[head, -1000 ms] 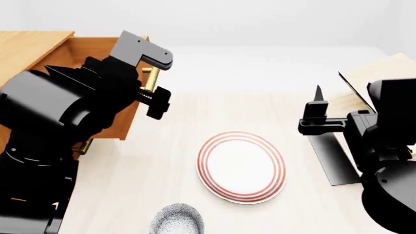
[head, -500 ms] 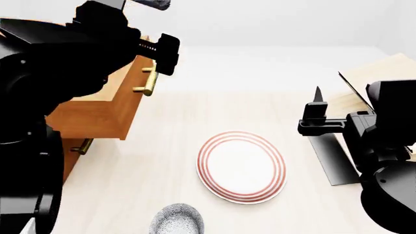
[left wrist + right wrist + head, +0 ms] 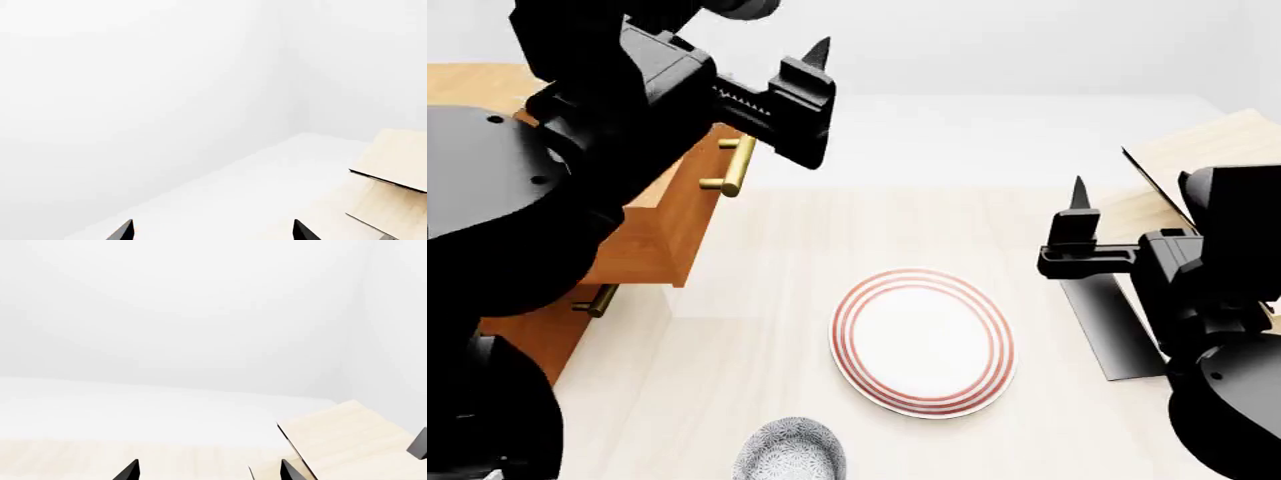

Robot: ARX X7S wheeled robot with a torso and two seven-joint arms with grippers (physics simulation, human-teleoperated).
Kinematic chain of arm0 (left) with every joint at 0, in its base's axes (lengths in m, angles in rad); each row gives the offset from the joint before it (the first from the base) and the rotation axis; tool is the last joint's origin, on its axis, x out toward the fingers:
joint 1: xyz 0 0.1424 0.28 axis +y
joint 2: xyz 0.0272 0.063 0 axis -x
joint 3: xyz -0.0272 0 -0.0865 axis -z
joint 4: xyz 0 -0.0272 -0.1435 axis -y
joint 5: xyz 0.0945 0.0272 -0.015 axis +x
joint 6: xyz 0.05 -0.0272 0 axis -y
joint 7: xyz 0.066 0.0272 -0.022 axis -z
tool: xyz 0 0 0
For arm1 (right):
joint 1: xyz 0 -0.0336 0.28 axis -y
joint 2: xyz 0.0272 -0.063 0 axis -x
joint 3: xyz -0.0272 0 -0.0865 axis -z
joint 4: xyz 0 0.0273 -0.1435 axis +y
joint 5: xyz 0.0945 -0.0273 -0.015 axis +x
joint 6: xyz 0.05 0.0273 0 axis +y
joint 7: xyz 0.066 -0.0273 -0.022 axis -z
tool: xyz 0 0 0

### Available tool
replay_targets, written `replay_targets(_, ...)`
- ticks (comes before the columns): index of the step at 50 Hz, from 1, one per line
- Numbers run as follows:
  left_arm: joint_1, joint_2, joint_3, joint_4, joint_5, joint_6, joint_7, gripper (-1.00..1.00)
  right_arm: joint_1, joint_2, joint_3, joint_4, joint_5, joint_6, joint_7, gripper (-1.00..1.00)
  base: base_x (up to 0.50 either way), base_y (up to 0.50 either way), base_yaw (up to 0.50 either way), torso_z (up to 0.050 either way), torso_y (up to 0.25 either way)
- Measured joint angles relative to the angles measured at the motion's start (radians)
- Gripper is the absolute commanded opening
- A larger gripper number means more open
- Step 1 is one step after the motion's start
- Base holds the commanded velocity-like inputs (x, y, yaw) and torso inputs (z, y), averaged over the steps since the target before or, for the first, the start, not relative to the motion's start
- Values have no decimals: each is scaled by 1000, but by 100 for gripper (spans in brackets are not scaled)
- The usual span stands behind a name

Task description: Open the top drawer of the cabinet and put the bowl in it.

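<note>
on the pale table [image 3: 761,330], the bowl [image 3: 790,452] sat low, nearer the raised, unclenched, empty left gripper [image 3: 814,100] than the right gripper [image 3: 1077,235], whose jaws stood apart too.

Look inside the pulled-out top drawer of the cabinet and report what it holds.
The top drawer stands open, but the left arm covers nearly all of its inside, so its contents cannot be seen. The bowl is plainly not in it: it sits on the table by the plate.

The top drawer [image 3: 647,225] is smooth orange wood with a shiny gold handle [image 3: 733,166]. The plate [image 3: 922,341] looks smooth, the bowl [image 3: 789,451] speckled.
</note>
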Motion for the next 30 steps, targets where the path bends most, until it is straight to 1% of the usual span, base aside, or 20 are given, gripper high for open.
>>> replay_targets(7,97,12,-40,120,-148,-4,-62,100,-6,1,3,-3,1,-5,2,100,0,0,0,0,0)
replay_targets(14,211,7,-38,223,-253,12,-87,100,-10,1,2,-6,0,-9,3,100,0,0,0,0,0)
replay_targets(19,297,-9,-15,293,-271,38,-66,100,-12,1,0,-7,-2,-12,3,100,0,0,0,0,0)
replay_targets(30,481,-60,59,405,-239,97,-11,100,-20,0,-4,-6,-7,-21,1,100,0,0,0,0,0)
